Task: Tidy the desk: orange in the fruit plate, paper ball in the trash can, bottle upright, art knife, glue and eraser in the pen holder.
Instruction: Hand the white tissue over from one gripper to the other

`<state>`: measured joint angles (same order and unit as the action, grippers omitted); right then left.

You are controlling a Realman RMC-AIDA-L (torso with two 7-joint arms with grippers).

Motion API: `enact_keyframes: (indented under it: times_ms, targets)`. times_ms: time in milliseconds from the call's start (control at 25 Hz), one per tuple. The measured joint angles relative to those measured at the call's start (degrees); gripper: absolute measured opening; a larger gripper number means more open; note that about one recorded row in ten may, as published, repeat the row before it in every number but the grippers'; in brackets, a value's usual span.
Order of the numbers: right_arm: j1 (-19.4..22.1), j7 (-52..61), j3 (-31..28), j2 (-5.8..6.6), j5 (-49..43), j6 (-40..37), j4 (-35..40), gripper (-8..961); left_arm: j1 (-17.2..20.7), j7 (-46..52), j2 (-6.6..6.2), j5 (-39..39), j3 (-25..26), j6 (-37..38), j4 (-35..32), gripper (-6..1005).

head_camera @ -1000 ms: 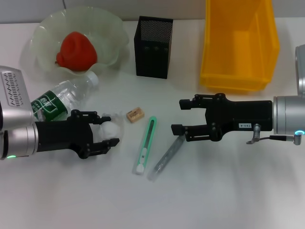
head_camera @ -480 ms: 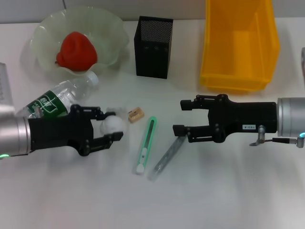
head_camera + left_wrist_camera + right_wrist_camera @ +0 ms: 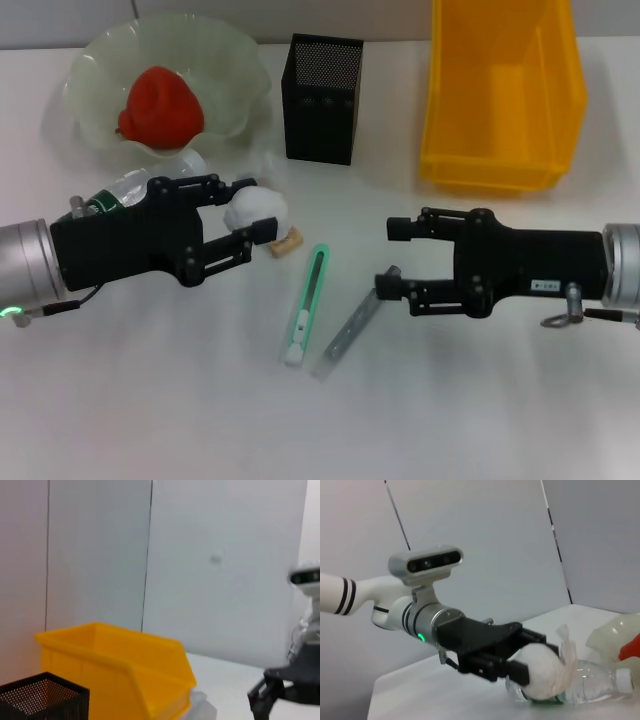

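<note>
White desk point(image 3: 480, 420) stretches under both arms, with grey wall panels behind. At about ten o'clock the fruit plate point(image 3: 235, 65) holds the orange point(image 3: 160, 108); the pen holder point(image 3: 322, 98) stands at twelve, and the trash can point(image 3: 500, 95) sits at one to two o'clock.

From the nine o'clock side the left gripper point(image 3: 255, 212) is clamped on the paper ball point(image 3: 256, 208), which looks raised off the desk in the right wrist view. The bottle point(image 3: 590, 682) lies on its side just behind and below that gripper, cap end towards the fruit plate. The eraser point(image 3: 287, 243) peeks out at the ball's five o'clock edge.

Near the centre the art knife point(image 3: 306, 305) lies flat, and the glue point(image 3: 352, 324) lies beside it at its three o'clock, both slanted alike.

From three o'clock the right gripper point(image 3: 392, 258) reaches in with its fingers spread apart, holding nothing; its lower fingertip is over the glue's upper end.
</note>
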<state>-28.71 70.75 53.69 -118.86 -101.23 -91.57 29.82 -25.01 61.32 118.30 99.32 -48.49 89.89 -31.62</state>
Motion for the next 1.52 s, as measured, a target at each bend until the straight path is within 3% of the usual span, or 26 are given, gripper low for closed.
enact_keyframes:
  times_ms: [240,800,1200,1520]
  targets:
    - [2.31,-9.75,-0.12,-0.34,1.06,0.12,-0.71,785,-1.19,2.35,0.07,-1.6,-0.06,0.42,2.82,494]
    - [4.63,-48.59,-0.88,-0.53,8.85,0.34,-7.34,784,-5.06,12.0,-0.15,-1.25,-0.86,1.45,5.27,494]
    - [2.98,-70.91,-0.98,-0.74,13.69,2.06,-14.64,784,-5.53,17.3,-0.26,-1.18,-1.55,1.6,5.48,503]
    - [0.51,-79.53,-1.6,-0.81,15.24,1.85,-18.82,784,-5.85,18.98,0.01,-1.14,-2.11,1.6,5.64,511]
